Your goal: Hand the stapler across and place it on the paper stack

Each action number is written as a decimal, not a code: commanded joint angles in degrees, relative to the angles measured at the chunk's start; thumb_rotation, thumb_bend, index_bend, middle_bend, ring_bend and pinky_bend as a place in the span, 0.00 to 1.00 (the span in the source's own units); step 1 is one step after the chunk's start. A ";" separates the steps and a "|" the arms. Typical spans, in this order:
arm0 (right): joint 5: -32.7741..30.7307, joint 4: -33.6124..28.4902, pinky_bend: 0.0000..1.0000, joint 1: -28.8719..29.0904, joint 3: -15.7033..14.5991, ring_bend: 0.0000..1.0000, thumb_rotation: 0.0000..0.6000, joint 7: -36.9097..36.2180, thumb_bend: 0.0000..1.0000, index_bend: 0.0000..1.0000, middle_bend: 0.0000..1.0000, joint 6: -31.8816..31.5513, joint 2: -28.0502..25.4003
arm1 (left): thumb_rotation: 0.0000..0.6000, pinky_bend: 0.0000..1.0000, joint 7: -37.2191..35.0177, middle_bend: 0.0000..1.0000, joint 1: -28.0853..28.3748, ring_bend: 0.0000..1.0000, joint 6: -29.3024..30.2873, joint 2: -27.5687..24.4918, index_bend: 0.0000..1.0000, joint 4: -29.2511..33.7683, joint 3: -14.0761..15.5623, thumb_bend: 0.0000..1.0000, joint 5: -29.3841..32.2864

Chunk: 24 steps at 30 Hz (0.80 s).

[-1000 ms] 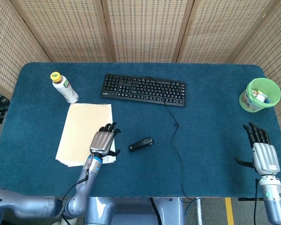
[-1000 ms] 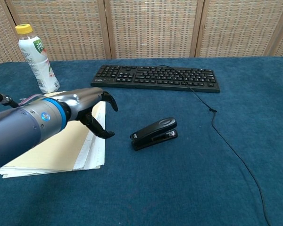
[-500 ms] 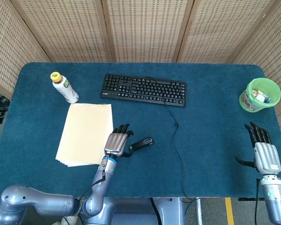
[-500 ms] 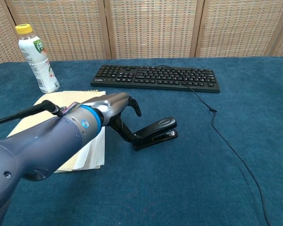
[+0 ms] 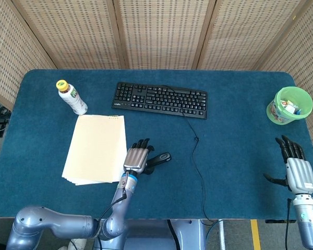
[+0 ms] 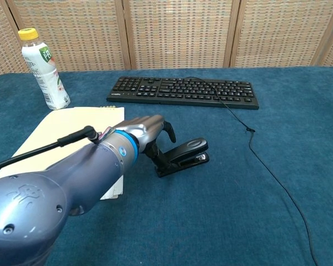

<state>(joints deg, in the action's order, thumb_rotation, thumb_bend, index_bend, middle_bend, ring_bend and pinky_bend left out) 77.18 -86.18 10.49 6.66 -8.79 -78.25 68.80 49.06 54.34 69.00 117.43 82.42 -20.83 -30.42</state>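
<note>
The black stapler (image 5: 162, 156) (image 6: 187, 152) lies on the blue table, just right of the cream paper stack (image 5: 94, 148) (image 6: 61, 130). My left hand (image 5: 137, 159) (image 6: 151, 131) hovers at the stapler's left end, fingers spread and arched over it. The thumb reaches down beside the stapler's rear; no firm hold shows. That end of the stapler is partly hidden behind the hand. My right hand (image 5: 297, 173) stays far off at the table's right front edge, fingers apart and holding nothing; the chest view does not show it.
A black keyboard (image 5: 160, 100) (image 6: 183, 91) lies behind the stapler, its cable (image 5: 198, 166) (image 6: 266, 166) running toward the front edge. A bottle with a yellow cap (image 5: 71, 97) (image 6: 41, 69) stands behind the paper. A green cup (image 5: 289, 105) sits at the far right.
My left hand has moved right, off the paper stack, and now reaches the stapler's left end. The stapler and the right hand have stayed put.
</note>
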 commanded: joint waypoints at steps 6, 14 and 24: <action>0.19 0.34 0.00 -0.23 0.41 0.00 1.00 -1.56 0.13 0.06 0.00 0.21 -0.31 | 1.00 0.22 0.12 0.13 2.23 0.12 -1.67 4.43 0.34 -6.42 -0.43 0.33 0.14; 1.05 0.19 0.00 -0.66 0.85 0.00 1.00 -2.83 0.13 0.07 0.00 -0.72 -0.63 | 1.00 0.55 -3.84 0.50 2.06 0.47 3.23 7.63 0.74 -12.42 2.30 0.69 -9.90; 0.97 -0.07 0.00 -0.88 1.21 0.00 1.00 -2.14 0.13 0.07 0.00 -0.77 -0.72 | 1.00 0.59 -5.55 0.57 -3.61 0.52 7.84 -5.28 0.82 -2.62 6.11 0.72 -21.59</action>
<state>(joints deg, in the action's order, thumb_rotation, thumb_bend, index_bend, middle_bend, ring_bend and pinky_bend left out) 78.14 -86.22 9.63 7.86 -10.93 -79.00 68.12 43.61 53.04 75.06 116.90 75.63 -16.24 -49.20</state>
